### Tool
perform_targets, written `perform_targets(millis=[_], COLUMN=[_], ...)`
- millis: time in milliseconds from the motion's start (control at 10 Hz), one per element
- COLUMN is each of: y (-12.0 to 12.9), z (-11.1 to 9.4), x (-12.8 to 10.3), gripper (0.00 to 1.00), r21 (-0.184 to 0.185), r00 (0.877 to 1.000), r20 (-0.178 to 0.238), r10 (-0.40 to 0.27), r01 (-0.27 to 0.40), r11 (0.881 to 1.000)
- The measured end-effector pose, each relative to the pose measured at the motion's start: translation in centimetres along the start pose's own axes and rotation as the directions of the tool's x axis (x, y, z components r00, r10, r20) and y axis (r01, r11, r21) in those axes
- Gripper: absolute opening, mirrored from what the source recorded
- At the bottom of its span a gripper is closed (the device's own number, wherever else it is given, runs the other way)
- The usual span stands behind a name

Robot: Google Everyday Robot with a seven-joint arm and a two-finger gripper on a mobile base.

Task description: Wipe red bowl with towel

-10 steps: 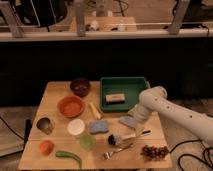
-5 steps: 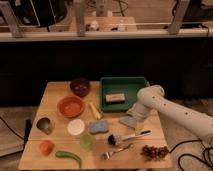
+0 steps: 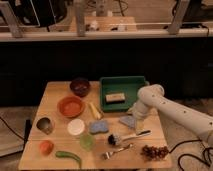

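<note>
The red bowl [image 3: 70, 106] sits empty on the left half of the wooden table [image 3: 55, 92]. The towel [image 3: 127, 120], a small grey-blue cloth, lies right of the table's middle, just below the green tray [image 3: 123, 83]. My gripper [image 3: 134, 115], at the end of the white arm coming in from the right, is down at the towel's right edge, well to the right of the red bowl. The contact between gripper and towel is hidden.
A dark purple bowl [image 3: 80, 86] stands behind the red bowl. The tray holds a tan block [image 3: 115, 97]. Around the table are a blue sponge [image 3: 98, 126], yellow item [image 3: 95, 110], metal cup [image 3: 45, 124], white lid [image 3: 76, 126], green cup [image 3: 86, 141], brush [image 3: 120, 138], fork [image 3: 117, 151] and grapes [image 3: 154, 151].
</note>
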Motion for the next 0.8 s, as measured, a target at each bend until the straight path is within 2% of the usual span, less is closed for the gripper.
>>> perform_targets(millis=[200,300,800], y=[-0.24,-0.3,-0.05], z=[0.12,0.24,0.1], x=[0.18,0.25,0.59], gripper=[0.68,0.55,0.06], r21=[0.001,0.0,0.0], r00=[1.0,1.0,1.0], r20=[0.005,0.01,0.016], r10=[0.0,0.0,0.005], r01=[0.0,0.0,-0.005], r11=[1.0,1.0,1.0])
